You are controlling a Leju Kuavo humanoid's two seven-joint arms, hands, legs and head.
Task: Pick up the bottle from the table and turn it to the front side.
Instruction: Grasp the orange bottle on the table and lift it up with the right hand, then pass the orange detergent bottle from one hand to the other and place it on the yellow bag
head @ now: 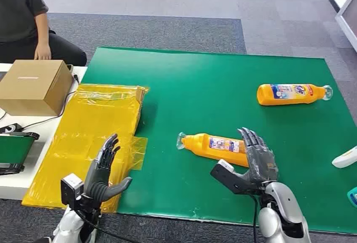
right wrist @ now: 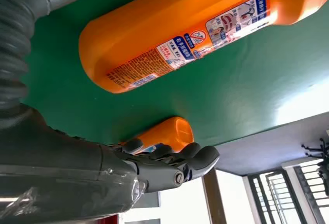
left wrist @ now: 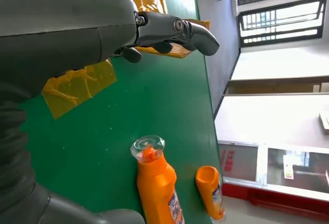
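Green counter (head: 202, 81): near bottle (head: 215, 146) lying flat, its base hidden behind the spread, empty right robot hand (head: 257, 162). Left robot hand (head: 103, 168) spread over yellow sheet (head: 92, 126). Second bottle (head: 290, 93) well apart.

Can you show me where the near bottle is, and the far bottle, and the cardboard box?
Near bottle (head: 215, 145): head view, on its label, mid-body.
Far bottle (head: 290, 93): head view, on its label, mid-body.
Cardboard box (head: 31, 78): head view, on its top face.
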